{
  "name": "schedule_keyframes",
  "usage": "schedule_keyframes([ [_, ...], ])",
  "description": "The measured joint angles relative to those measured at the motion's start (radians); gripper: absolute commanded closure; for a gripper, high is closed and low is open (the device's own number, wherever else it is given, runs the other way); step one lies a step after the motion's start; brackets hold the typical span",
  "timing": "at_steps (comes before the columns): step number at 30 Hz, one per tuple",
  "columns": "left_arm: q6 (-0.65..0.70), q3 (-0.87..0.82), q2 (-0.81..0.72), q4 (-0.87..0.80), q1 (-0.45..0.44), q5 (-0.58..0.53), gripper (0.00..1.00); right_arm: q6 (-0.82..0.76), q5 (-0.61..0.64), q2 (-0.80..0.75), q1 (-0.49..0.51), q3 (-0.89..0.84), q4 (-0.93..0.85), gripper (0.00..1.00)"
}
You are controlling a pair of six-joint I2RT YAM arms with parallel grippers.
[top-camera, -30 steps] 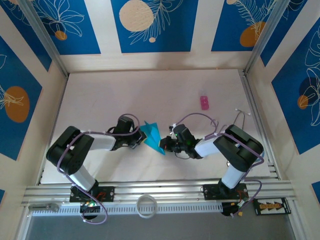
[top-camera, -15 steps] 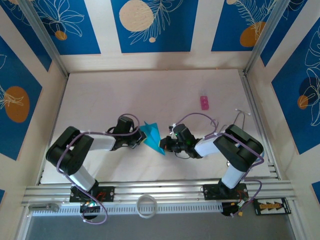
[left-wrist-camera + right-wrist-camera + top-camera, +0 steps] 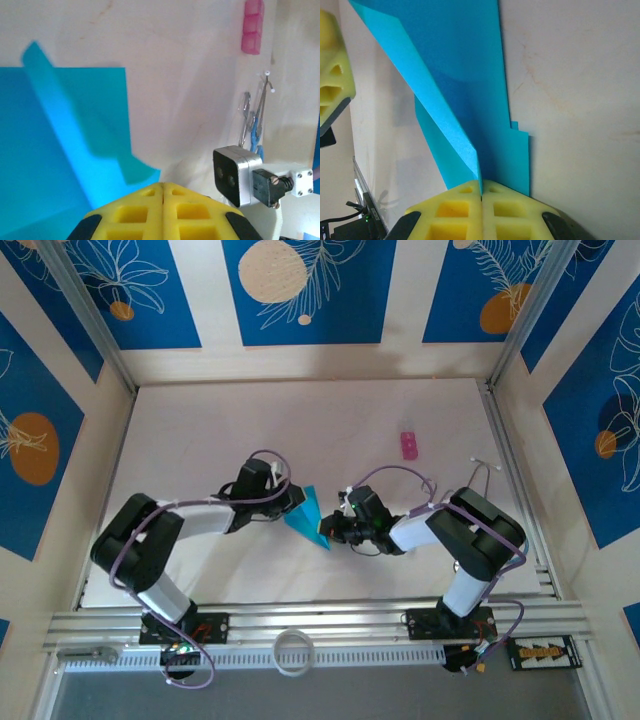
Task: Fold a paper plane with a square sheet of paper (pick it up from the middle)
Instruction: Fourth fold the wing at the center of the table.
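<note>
The right gripper (image 3: 481,189) is clamped on one end of the creased sheet of paper (image 3: 455,75). The left gripper (image 3: 163,189) is closed, fingers together, beside the sheet. The sheet sits mid-tabletop (image 3: 200,430), nearer the near edge.

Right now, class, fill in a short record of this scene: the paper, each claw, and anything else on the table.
Paper: cyan, creased, between the two claws
Right claw: shut on the paper's edge
Left claw: shut, tips at the paper; grip unclear
Also on table: pink object, apart from the paper, toward the far right
</note>
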Motion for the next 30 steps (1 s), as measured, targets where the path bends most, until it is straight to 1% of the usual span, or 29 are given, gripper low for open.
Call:
schedule_keyframes([
  [6, -0.008, 0.019, 0.082, 0.022, -0.002, 0.026, 0.94, 0.009, -0.014, 0.003, -0.008, 0.0, 0.003, 0.99],
  [12, -0.016, 0.043, 0.13, 0.025, -0.003, 0.032, 0.92, 0.011, -0.018, 0.004, -0.01, 0.0, 0.004, 0.99],
  [30, -0.011, 0.079, 0.179, -0.005, -0.003, 0.034, 0.9, 0.032, -0.055, 0.016, -0.026, 0.004, 0.01, 0.99],
])
